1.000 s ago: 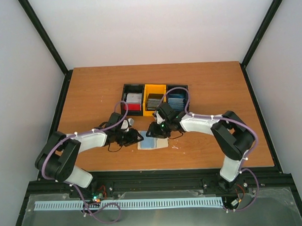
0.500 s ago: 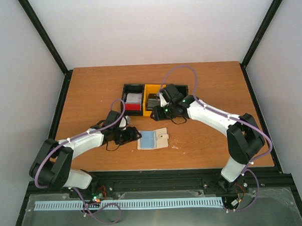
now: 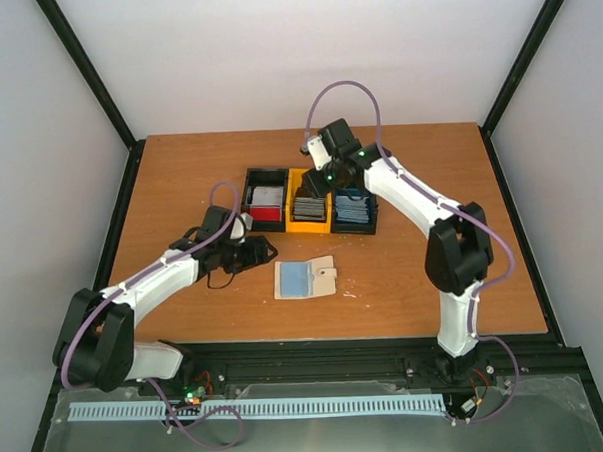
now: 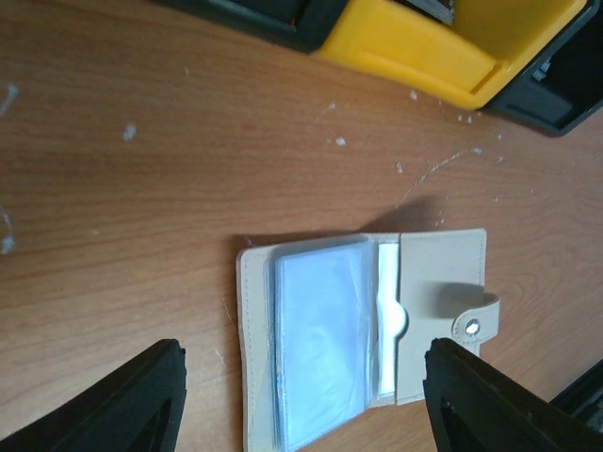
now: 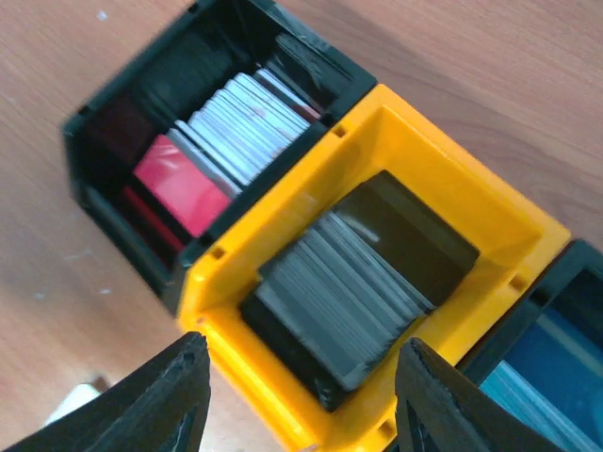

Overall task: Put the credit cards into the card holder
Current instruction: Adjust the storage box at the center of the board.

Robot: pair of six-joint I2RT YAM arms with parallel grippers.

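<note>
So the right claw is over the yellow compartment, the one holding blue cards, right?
Not quite: the yellow compartment under the right claw holds dark grey cards, not blue ones. The blue cards sit in the black compartment beside it, as the right wrist view shows.

Bright even overhead light, soft shadows, slightly blurred wrist views

Overhead, close left wrist: shared card holder (image 3: 305,278)
</note>
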